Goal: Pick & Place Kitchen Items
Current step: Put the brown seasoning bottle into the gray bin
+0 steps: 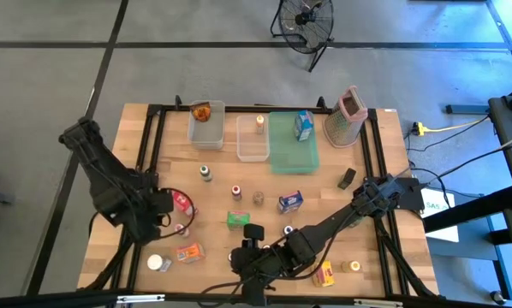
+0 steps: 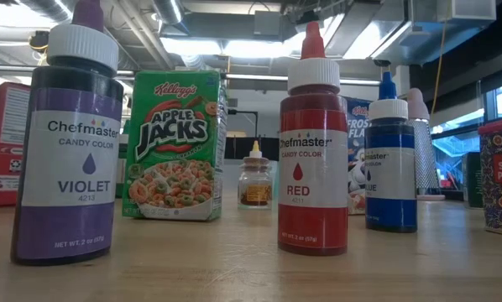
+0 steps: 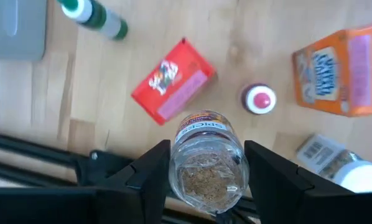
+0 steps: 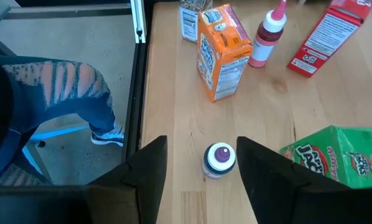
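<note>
My left gripper [image 3: 208, 152] is shut on a clear spice jar [image 3: 208, 171] with brown grains, over the table's near-left part [image 1: 172, 218]. Under it lie a red box [image 3: 172, 79], a red-capped bottle [image 3: 259, 99] and an orange box [image 3: 338, 71]. My right gripper [image 4: 201, 146] is open near the table's near edge [image 1: 243, 255]. Its fingers stand on either side of the violet colour bottle [image 4: 220, 158], above it and apart from it. That bottle [image 2: 66, 143] stands upright on its base, beside the Apple Jacks box [image 2: 175, 147] and the red bottle [image 2: 312, 143]. My left gripper pinches the spice jar by its round side wall [image 3: 173, 168] between the two fingers, which come from above, pointing down. The jar stands nearer the camera than the things on the table and looks lifted clear.
Two clear bins [image 1: 206, 124] [image 1: 252, 137], a green tray [image 1: 290, 154] holding a blue box [image 1: 303, 126], and the grater [image 1: 346, 115] stand at the far edge. Small boxes and bottles scatter mid-table [image 1: 290, 201]. A person's leg [image 4: 68, 106] shows beyond the near edge.
</note>
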Robot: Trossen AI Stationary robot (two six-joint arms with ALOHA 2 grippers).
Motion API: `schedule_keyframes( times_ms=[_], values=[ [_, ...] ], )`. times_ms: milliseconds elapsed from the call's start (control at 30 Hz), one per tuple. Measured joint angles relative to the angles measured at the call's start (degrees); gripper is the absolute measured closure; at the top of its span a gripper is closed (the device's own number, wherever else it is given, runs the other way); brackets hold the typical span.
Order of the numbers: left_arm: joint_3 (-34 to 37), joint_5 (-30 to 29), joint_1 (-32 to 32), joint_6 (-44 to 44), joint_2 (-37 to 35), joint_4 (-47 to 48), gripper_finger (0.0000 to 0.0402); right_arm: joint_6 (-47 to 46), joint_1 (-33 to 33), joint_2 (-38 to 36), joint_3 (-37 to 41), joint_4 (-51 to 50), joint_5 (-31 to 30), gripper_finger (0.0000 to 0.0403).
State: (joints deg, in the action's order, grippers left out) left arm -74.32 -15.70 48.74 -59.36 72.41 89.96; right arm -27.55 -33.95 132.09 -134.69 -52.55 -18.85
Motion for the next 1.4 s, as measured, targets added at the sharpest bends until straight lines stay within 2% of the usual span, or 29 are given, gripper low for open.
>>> schedule_keyframes(
  times_ms=[133,300,433,567,700,867,1033,1233,1400],
  values=[
    [-1.9,-2.7,-2.3,3.6,-1.8,0.0,0.0223,1.2,-0.2,0.0,0.0,-0.1,0.0,0.0208],
    [-4.2,-5.6,-8.9,11.5,-4.0,0.0,0.0223,4.1,-0.4,0.0,0.0,0.1,0.0,0.0208],
    [-5.8,-8.0,-16.7,20.9,-5.6,0.0,0.0223,6.3,-0.3,0.0,0.0,0.1,-0.1,0.0208],
    [-6.8,-8.1,-27.7,30.4,-7.3,0.1,0.0223,7.7,-0.1,0.0,0.0,0.1,-1.0,0.0208],
    [-7.0,-5.7,-39.6,40.3,-7.3,0.1,0.0223,9.4,0.3,0.0,0.0,0.1,-1.1,0.0208],
    [-7.0,1.3,-55.7,53.0,-5.6,-2.5,0.0223,13.0,1.1,-0.1,0.0,0.0,-0.1,0.0208],
    [-7.0,7.5,-70.2,64.9,-2.2,-6.6,0.0223,16.5,2.1,-0.4,0.0,-0.5,5.1,0.0208],
    [-7.0,13.7,-85.5,73.3,4.5,-12.0,0.0223,17.2,2.4,-1.5,-0.1,-5.6,7.1,0.0208],
    [-7.0,16.7,-93.2,75.9,11.2,-16.3,0.0223,17.6,2.5,-1.6,-0.1,-10.0,7.2,0.0208]
  ],
)
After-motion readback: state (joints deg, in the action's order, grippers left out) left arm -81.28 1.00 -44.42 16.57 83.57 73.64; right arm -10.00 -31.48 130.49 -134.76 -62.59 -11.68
